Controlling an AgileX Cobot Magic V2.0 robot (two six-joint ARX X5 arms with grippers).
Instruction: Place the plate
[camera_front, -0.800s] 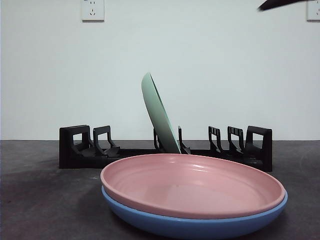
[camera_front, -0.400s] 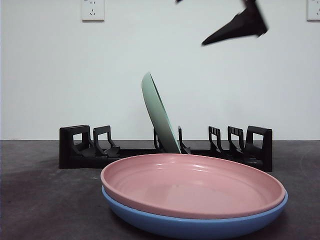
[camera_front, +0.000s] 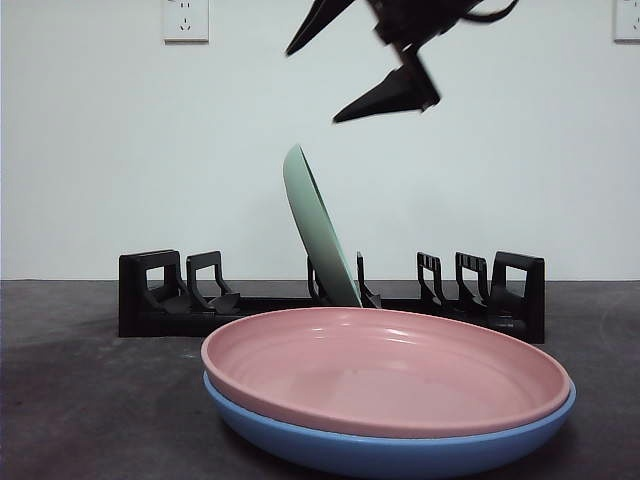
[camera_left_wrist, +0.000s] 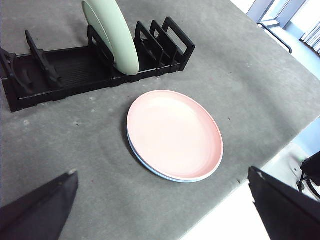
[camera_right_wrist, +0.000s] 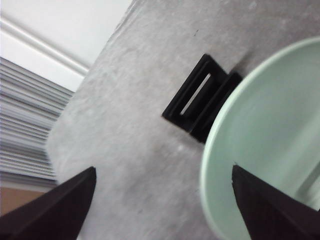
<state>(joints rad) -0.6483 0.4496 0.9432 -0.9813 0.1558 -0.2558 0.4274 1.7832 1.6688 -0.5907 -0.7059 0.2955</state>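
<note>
Even, soft indoor light, no harsh shadows. In the front view the pink plate (camera_front: 385, 368) carries faint sheen, and the dark gripper overhead is motion-blurred. The right wrist view is soft and blurry throughout. In the left wrist view, daylight washes out a corner beyond the desk (camera_left_wrist: 260, 85).

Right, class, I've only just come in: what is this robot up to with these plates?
The right gripper hangs open and empty in the air above the green plate, which stands tilted in a slot of the black rack. The left gripper is open too, high above the table, holding nothing. In front of the rack a pink plate lies stacked on a blue plate; neither is racked yet.
</note>
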